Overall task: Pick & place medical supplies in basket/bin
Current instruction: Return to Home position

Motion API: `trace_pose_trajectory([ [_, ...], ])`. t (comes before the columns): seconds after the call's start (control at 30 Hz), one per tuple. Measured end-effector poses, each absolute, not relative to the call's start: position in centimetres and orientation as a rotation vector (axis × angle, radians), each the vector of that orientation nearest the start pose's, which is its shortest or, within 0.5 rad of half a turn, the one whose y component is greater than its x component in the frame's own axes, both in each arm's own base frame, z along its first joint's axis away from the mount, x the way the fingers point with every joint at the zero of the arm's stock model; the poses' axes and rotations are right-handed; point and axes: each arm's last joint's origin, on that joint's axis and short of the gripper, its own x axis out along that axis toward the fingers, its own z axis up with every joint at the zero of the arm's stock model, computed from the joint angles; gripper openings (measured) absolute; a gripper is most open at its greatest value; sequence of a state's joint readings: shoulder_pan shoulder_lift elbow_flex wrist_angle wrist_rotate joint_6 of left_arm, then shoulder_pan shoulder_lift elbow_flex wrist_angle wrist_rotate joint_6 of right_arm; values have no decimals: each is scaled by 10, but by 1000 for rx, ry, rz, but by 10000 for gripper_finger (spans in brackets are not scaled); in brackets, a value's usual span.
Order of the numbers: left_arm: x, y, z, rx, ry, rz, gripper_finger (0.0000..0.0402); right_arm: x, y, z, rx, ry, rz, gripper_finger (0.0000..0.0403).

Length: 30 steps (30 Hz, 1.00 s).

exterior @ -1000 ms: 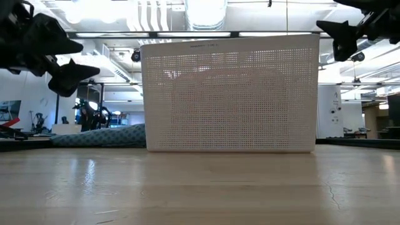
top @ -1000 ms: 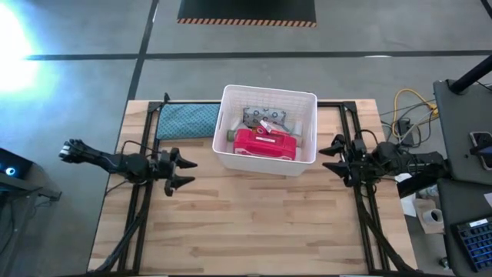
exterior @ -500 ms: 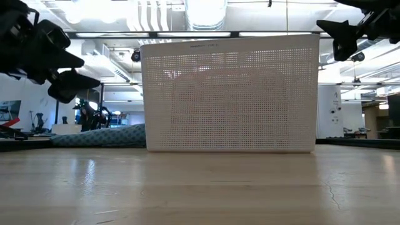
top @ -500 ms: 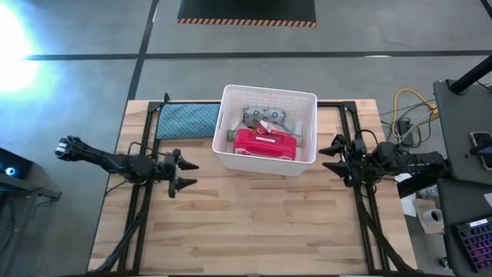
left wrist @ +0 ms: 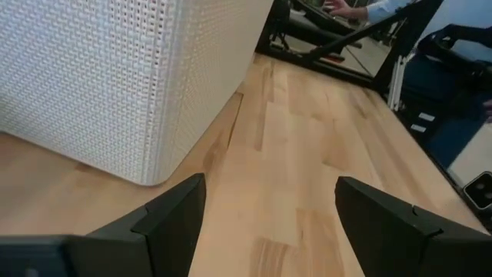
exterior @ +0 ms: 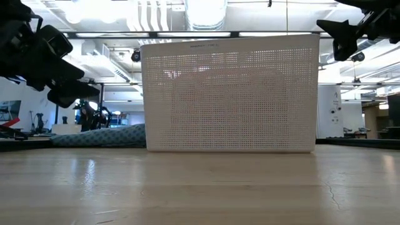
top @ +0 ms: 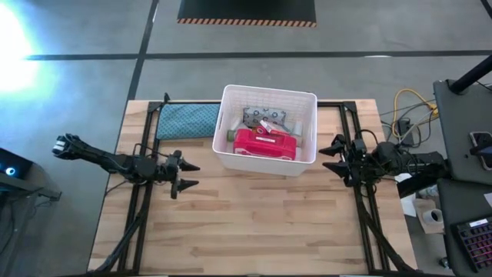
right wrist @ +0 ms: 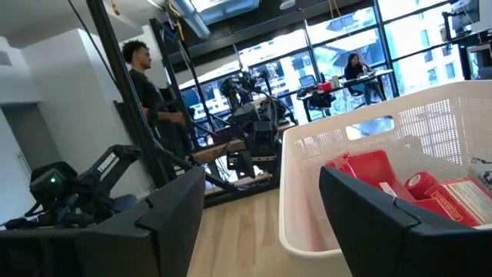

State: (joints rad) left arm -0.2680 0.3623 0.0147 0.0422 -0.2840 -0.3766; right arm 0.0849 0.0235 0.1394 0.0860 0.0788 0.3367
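The white slotted bin (top: 307,100) stands on the table's far middle, also showing as the bin (exterior: 229,94), the bin (left wrist: 100,77) and the bin (right wrist: 361,177). Inside it lie a red case with a white label (top: 265,144), a red tube (right wrist: 421,185), and grey-white packs (top: 267,117). My left gripper (top: 189,175) hangs open over the table's left side, short of the bin's near left corner. My right gripper (top: 329,158) is open, level, just right of the bin.
A blue-grey folded cloth (top: 187,121) lies left of the bin, by the far left edge. Bare wood (top: 254,223) spreads across the near half of the table. Black frame rails (top: 367,215) run along both sides. People stand in the room beyond the table (right wrist: 150,85).
My left gripper has sunk a little. Its fingers look as far apart as a second ago and still open. The right arm and the bin have stayed still.
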Motion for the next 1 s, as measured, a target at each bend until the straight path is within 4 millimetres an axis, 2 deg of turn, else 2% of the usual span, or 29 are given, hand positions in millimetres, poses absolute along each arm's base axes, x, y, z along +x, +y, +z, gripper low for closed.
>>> trace_pose_trajectory([
  [1.0,114,-23,139,-283,312,76,269,87,5,217,353,-201,40,244],
])
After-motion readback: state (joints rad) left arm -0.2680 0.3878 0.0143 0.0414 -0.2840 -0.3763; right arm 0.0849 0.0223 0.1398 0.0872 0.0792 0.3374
